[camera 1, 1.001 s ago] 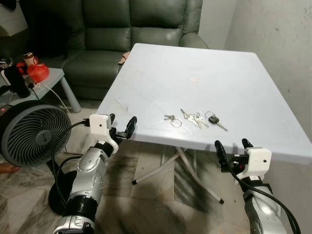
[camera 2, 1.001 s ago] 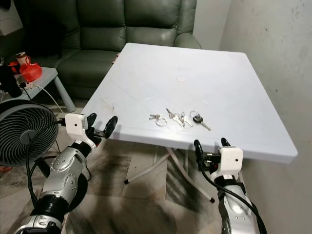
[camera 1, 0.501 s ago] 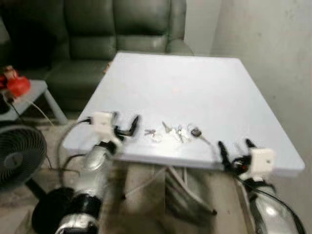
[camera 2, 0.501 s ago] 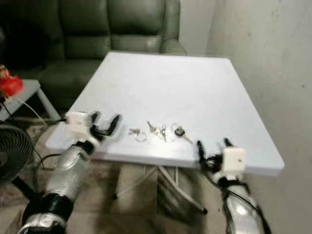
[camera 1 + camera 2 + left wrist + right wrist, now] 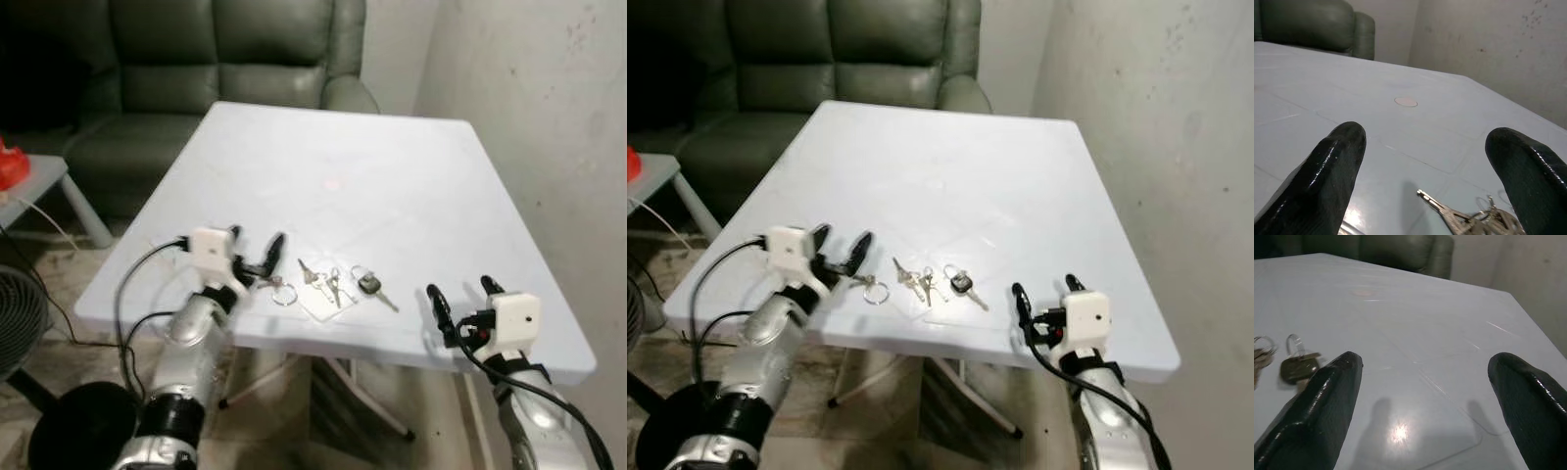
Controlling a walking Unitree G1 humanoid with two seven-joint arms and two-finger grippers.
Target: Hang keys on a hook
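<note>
Three sets of keys lie in a row near the front edge of the white table (image 5: 392,176): a ring with small keys (image 5: 282,291), a bunch of silver keys (image 5: 321,283) and a black-headed key (image 5: 370,285). My left gripper (image 5: 255,241) is open, low over the table, just left of the ring. In the left wrist view the silver keys (image 5: 1469,215) lie between the fingers (image 5: 1337,166). My right gripper (image 5: 458,288) is open at the table's front right. The right wrist view has the black-headed key (image 5: 1298,368) beside one of the fingers (image 5: 1332,391). No hook is in view.
A dark green sofa (image 5: 225,69) stands behind the table. A bare wall (image 5: 549,117) runs along the right side. At the left are a small grey side table (image 5: 39,181) with a red object (image 5: 8,162), a fan (image 5: 15,318) and a black round base (image 5: 73,431).
The camera has moved closer and to the right. Both grippers have stayed at about the same height. The left one now reaches beside the key ring.
</note>
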